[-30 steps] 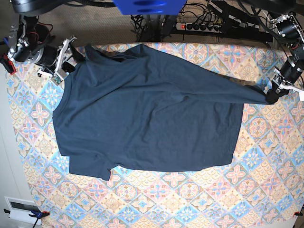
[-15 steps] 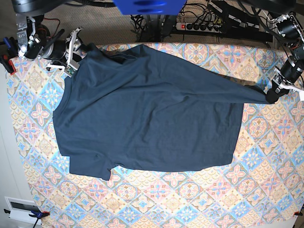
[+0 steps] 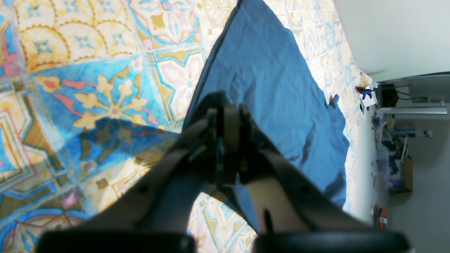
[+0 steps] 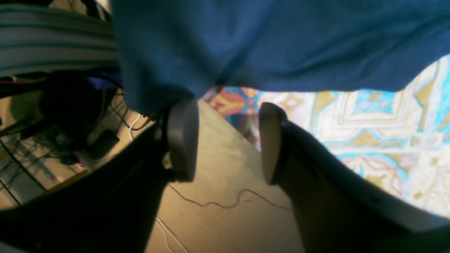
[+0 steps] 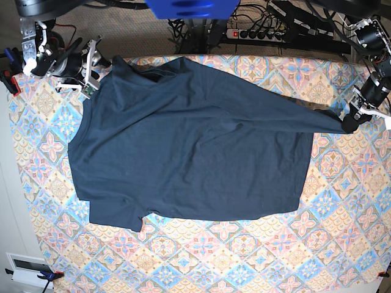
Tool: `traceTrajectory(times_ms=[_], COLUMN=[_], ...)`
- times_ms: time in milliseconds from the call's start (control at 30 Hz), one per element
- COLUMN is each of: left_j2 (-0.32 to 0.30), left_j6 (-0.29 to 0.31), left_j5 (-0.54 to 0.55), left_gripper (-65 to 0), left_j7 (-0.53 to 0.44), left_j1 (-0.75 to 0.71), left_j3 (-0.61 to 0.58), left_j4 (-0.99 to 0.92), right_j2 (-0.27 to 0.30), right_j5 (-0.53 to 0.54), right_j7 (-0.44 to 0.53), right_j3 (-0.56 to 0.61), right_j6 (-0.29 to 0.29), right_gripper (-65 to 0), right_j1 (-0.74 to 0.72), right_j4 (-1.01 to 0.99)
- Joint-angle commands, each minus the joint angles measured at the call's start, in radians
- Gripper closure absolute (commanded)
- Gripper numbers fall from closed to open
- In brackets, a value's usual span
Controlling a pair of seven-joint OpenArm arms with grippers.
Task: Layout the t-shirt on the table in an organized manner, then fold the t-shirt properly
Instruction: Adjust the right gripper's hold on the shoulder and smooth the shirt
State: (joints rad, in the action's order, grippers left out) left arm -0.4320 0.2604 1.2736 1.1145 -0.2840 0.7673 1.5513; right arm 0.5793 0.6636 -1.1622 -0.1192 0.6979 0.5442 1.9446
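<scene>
T-shirt [image 5: 189, 140] spread across the table [image 5: 244, 262]. My left gripper [image 5: 349, 124] clamped on its stretched corner at table's edge. My right gripper [image 4: 225, 140], jaws apart, holds nothing beside its far corner.

From where I sit, the only mover is my right gripper [image 5: 91, 58] — a second ago it sat slightly higher, over the shirt's [image 5: 189, 140] far corner, and it has since backed toward the table's [image 5: 201, 256] far edge. In the wrist view its fingers [image 4: 182, 140] now stand apart with nothing between them — the cloth just past the tips. That shirt corner lies as it did before.
</scene>
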Motion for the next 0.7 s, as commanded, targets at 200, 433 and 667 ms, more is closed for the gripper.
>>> traceTrajectory(times_ms=[200, 433, 667], left_j2=[-0.021, -0.021, -0.021], left_j6=[0.009, 0.009, 0.009], left_j5=[0.024, 0.027, 0.025], left_gripper=[0.0, 0.0, 0.0], left_j7=[-0.015, -0.015, -0.015], left_j1=[-0.001, -0.004, -0.004], left_j3=[0.007, 0.007, 0.007], left_j4=[0.015, 0.015, 0.015], right_j2=[-0.046, -0.124, -0.177], right_j5=[0.221, 0.278, 0.302], right_j7=[-0.046, -0.121, -0.144], right_j3=[-0.170, -0.284, -0.277], right_j6=[0.000, 0.000, 0.000], right_gripper=[-27.0, -27.0, -27.0], right_j1=[-0.092, -0.143, -0.144], right_j4=[-0.103, -0.238, -0.271])
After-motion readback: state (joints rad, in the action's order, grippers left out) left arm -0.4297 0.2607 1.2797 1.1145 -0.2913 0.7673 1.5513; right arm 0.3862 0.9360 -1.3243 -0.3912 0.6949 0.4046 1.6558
